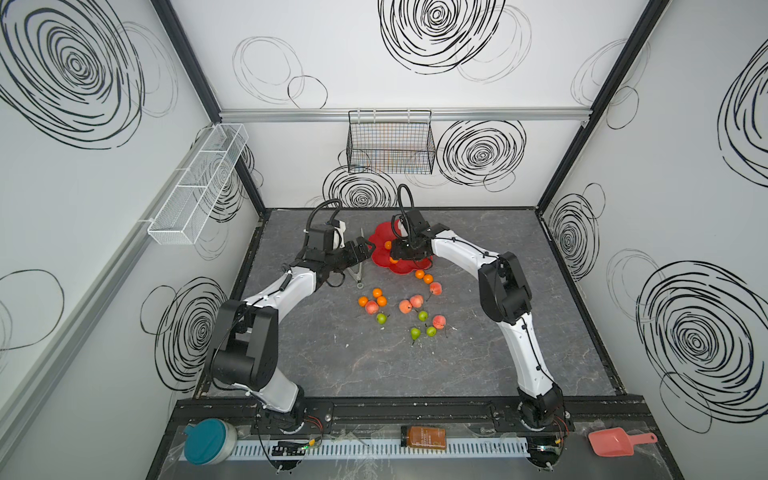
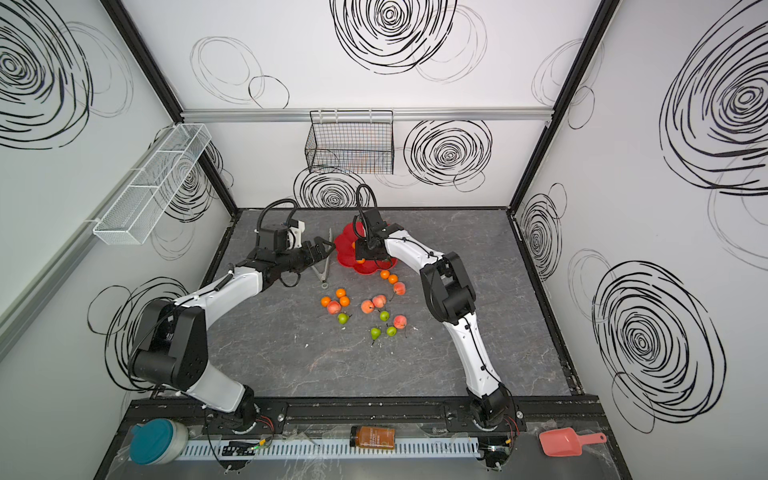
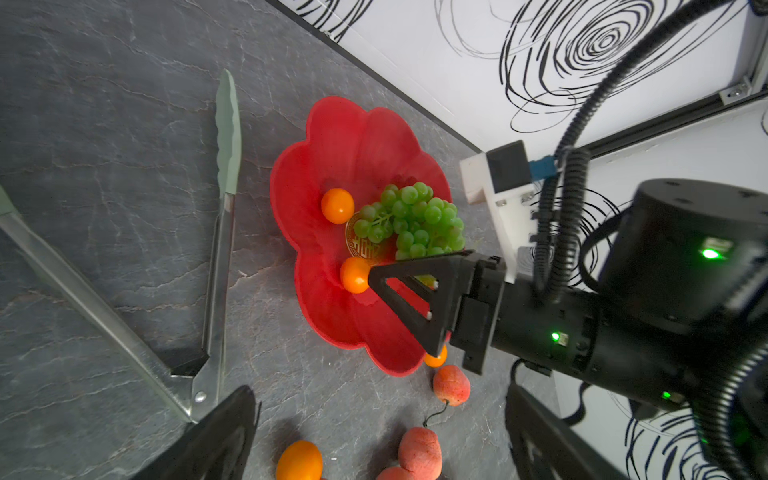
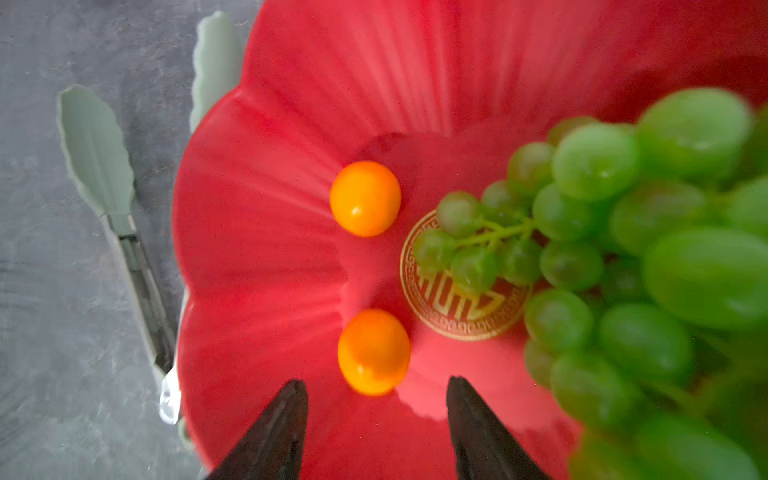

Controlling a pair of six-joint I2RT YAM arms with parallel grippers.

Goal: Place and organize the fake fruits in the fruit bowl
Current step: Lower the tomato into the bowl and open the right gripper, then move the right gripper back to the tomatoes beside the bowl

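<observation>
Where the counter nears the middle of its far edge, the red fruit bowl [image 1: 380,235] sits upright. Contents: a bunch of green grapes [image 3: 415,220] partly covering the gold centre mark [image 4: 461,320]; a tangerine [image 4: 365,198] just clear of the bunch; and a second tangerine [image 4: 374,351] just ahead of the right hand [image 4: 375,381]. The right hand is low over the bowl, jaws parted, grasping nothing, with a gap either side of that fruit. The left hand [image 1: 366,248] is beside the bowl's left rim, jaws spread wide, empty. Metal tongs [image 3: 226,187] with pale green tips lie splayed on the counter just left of the bowl. Loose tangerines [image 1: 377,292], peaches [image 1: 405,306] and pears [image 1: 415,333] lie mid-counter, nearer than the bowl.
</observation>
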